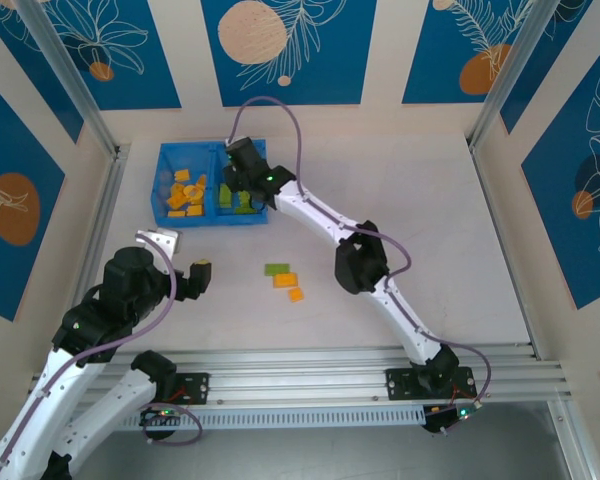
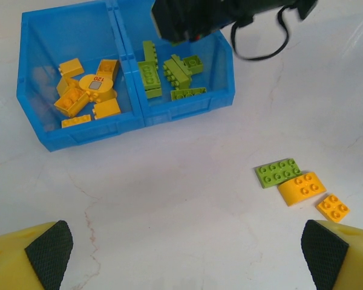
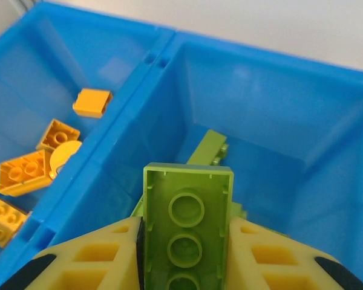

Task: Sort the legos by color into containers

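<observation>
Clamped between the fingers of the right gripper (image 3: 186, 244), a green brick (image 3: 187, 187) (hollow side to the camera) hangs over the right compartment of the bin (image 3: 118, 142), where other green bricks (image 2: 169, 75) lie. Orange bricks (image 2: 85, 90) lie in the left compartment. Above the table (image 2: 169, 199) the left gripper (image 2: 186, 257) is wide open and holds nothing. Three loose bricks (image 2: 301, 187), one green and two orange, lie apart from the bin.

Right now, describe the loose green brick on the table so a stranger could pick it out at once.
Find the blue bin at the table's far left, then come toward the near edge to three loose bricks on the white tabletop. The green brick is the flat one closest to the bin, the only green one beside two orange bricks.
</observation>
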